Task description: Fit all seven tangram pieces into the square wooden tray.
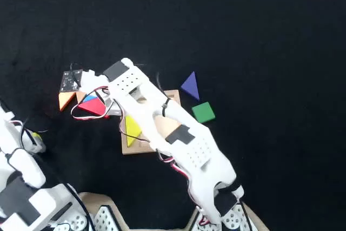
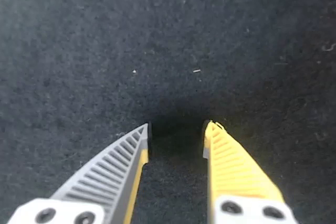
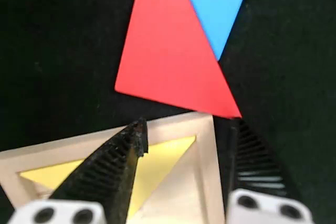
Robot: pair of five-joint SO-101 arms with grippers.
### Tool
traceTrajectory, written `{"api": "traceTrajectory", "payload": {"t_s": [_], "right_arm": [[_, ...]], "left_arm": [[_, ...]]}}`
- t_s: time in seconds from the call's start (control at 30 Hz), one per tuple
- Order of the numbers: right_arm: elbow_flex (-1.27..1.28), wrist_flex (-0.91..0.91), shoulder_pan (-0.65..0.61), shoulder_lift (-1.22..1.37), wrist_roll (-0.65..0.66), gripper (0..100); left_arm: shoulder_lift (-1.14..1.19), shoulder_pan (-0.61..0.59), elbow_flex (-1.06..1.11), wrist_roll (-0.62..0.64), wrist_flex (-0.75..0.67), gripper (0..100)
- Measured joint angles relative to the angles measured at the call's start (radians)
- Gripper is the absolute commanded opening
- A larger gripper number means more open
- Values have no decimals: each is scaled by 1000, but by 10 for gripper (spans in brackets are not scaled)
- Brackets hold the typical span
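Left arm folded low at the table's near left edge; left gripper spread over black cloth. Right arm stretches diagonally across the wooden tray; right gripper spread, fingers astride a tray corner. Yellow triangle lies inside the tray. Red triangle just beyond the rim, blue piece against it. Purple triangle and green square off the tray's other side.

Square wooden tray holds a flat yellow triangle. Beside one corner lie a red triangle touching a blue piece, and an orange triangle; opposite, a purple triangle and a green square
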Motion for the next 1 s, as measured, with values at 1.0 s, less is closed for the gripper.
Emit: {"api": "traceTrajectory", "payload": {"t_s": [1.0], "right_arm": [[-497,199,-141,342,153,275]], "left_arm": [[-9,-60,23,81,-52,180]]}}
